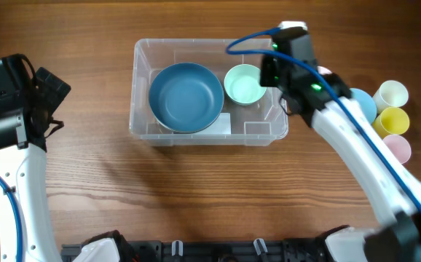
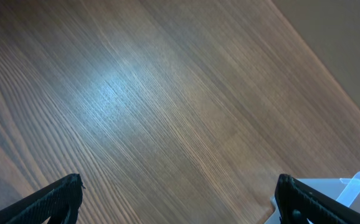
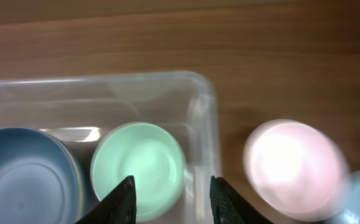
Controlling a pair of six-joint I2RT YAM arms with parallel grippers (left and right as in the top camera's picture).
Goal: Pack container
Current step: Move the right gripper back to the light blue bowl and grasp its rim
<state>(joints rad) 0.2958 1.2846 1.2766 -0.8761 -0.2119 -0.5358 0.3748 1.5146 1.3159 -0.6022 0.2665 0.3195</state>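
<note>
The clear container stands mid-table and holds a large blue bowl and a small mint bowl side by side. My right gripper hovers above the container's right end. It is open, its fingers straddle the mint bowl's right rim and the container wall, and nothing is held between them. My left gripper is wide open over bare wood at the far left, well away from the container, whose corner shows beside its right finger.
A pink bowl and a light blue bowl sit just right of the container, partly under my right arm. Further right stand a cream cup, a yellow cup and a pink cup.
</note>
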